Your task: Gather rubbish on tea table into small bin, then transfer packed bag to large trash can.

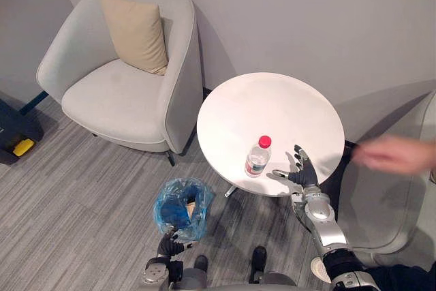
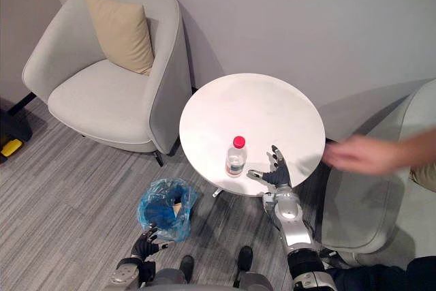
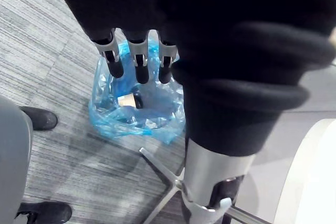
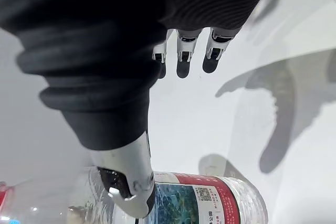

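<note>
A clear, red-capped plastic bottle [image 1: 258, 157] stands upright at about 6 o'clock on the round white tea table [image 1: 272, 103], with the blue-bagged small bin [image 1: 181, 207] floor-standing off its 8 o'clock.

— What sort of place is this?

— A lounge or waiting corner, by the furniture. A pale upholstered armchair [image 1: 122, 93] with a beige cushion [image 1: 136, 32] sits at ten o'clock from a low round white table [image 1: 272, 107].

— Anything more?

— A second armchair [image 2: 361, 209] at three o'clock, a plain grey wall [image 1: 306, 18] at twelve, and a grey streaked floor [image 1: 75, 195]. A small bin [image 1: 182, 208] lined with a blue bag stands at seven o'clock.
</note>
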Motion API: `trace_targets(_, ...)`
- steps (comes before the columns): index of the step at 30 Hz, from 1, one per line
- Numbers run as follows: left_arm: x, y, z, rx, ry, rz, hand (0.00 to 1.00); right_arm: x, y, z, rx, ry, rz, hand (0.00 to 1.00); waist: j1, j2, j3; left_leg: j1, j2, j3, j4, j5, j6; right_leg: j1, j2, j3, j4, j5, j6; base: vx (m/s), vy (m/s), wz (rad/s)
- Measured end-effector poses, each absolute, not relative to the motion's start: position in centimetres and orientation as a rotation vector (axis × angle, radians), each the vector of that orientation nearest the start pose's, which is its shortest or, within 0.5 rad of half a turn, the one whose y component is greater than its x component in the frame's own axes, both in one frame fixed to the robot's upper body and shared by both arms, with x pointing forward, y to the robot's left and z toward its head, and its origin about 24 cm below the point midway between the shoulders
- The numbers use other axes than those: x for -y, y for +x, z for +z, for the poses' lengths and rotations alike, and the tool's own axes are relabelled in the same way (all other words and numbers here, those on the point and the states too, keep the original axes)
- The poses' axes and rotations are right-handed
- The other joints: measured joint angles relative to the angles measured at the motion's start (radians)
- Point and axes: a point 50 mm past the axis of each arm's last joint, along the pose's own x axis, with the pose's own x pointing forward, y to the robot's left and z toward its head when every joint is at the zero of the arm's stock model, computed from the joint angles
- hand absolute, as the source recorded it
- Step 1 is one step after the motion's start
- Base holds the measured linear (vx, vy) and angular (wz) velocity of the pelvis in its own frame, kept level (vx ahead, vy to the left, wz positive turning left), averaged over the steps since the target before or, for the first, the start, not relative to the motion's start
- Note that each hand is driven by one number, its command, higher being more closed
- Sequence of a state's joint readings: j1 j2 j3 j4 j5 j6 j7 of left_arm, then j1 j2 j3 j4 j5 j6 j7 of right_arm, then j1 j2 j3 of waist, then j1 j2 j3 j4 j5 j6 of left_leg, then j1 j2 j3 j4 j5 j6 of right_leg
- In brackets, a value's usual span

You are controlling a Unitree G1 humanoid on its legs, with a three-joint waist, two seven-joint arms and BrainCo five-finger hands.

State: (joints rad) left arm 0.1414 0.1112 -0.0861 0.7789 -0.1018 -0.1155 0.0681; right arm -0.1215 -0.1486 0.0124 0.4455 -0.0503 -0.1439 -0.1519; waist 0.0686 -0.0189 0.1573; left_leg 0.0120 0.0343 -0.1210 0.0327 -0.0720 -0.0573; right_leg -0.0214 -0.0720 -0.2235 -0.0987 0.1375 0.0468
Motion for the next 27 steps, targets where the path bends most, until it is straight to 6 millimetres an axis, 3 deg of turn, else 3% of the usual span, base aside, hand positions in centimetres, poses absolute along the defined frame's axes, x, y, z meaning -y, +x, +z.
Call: trace_targets(27, -18.6, 12.2, -13.6, -0.841, 0.053, 0.118, 0.00, 16.9, 25.4, -2.5, -0.218, -0.192, -0.034, 0.00, 0.001, -0.013, -0.026, 0.018, -0.005, -0.056, -0.035, 0.029, 0.000, 0.033, -0.010, -0.063, 0.000, -0.010, 0.009, -0.01, -0.002, 0.06)
